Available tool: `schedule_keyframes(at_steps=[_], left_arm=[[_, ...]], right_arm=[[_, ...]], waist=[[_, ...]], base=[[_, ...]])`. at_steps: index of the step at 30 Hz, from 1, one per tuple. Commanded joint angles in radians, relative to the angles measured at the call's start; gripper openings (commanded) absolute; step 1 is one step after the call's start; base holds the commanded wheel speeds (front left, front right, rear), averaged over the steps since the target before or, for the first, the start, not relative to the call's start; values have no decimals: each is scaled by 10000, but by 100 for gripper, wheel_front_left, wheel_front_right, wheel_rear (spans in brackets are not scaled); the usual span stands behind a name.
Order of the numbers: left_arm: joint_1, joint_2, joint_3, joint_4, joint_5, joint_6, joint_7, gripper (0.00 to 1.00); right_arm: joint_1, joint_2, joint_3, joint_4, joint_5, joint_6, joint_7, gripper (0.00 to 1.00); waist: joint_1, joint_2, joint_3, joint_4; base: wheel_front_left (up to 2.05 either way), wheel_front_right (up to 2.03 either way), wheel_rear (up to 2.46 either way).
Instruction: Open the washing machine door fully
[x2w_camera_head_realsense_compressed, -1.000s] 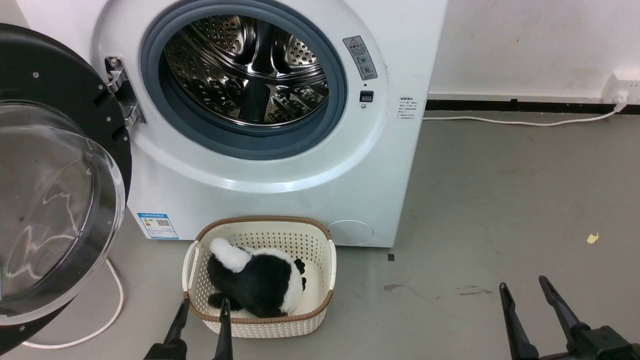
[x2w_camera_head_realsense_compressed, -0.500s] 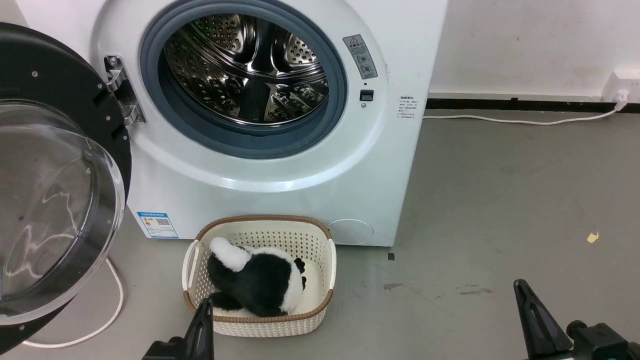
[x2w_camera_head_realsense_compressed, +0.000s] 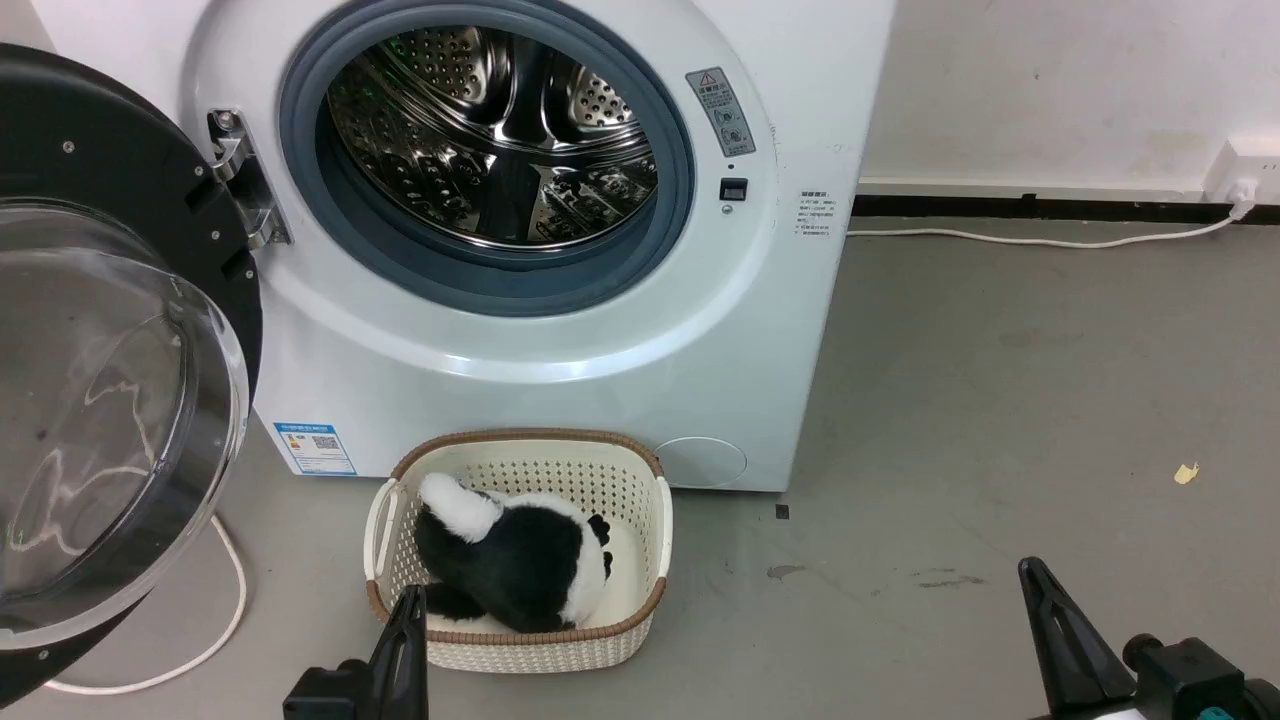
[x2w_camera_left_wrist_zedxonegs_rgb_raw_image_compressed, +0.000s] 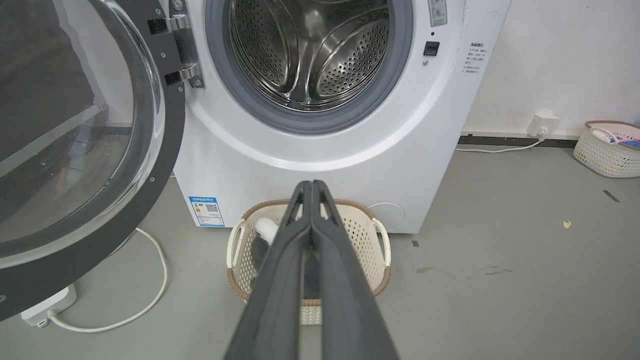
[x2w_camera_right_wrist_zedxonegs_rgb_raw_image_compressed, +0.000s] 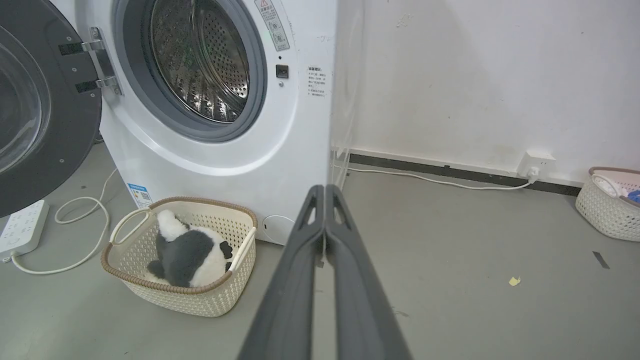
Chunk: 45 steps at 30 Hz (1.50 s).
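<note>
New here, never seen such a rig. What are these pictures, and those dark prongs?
The prongs are a wheeled robot's two grippers. One picture looks down from its head: left gripper lower left, right gripper lower right. The other two are wrist cameras looking along each gripper's fingers. Both are shut, holding nothing. Ahead stands a big white front-loading washing machine, its round black glass-centred door swung open at left. On the grey floor sits a cream perforated basket holding a black-and-white plush toy.

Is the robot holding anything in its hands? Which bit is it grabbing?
Nothing is held. The left gripper and the right gripper are both shut on nothing, clear of the open washing machine door.
</note>
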Motion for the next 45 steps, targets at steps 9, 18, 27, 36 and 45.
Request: schedule_keyframes(at_steps=[9,18,27,36,45], left_arm=[[-231,-61,176,-136,216,-144,252,0],[-316,-120,304,-219,344,-243,436,0],[-402,-179,431,-302,472,-342,619,0],[-478,-231,544,-377,586,-430,783,0],[-564,-290,672,-460,714,-530,967,0]], right_arm=[[-248,18,65,-111,-25,2,234,0],[-336,23,120,-151,-31,3,419,0],[-424,28,175,-191,-38,3,603,0],[-502,32,223,-227,-44,4,768,0],[-589,37,278,-267,-51,4,953,0]], waist=[[-1,0,15,-13],[-1,0,30,-26],[-1,0,44,-38],[-1,0,56,-49],[-1,0,71,-61]], base=[[0,0,0],[0,0,0],[0,0,0],[0,0,0],[0,0,0]])
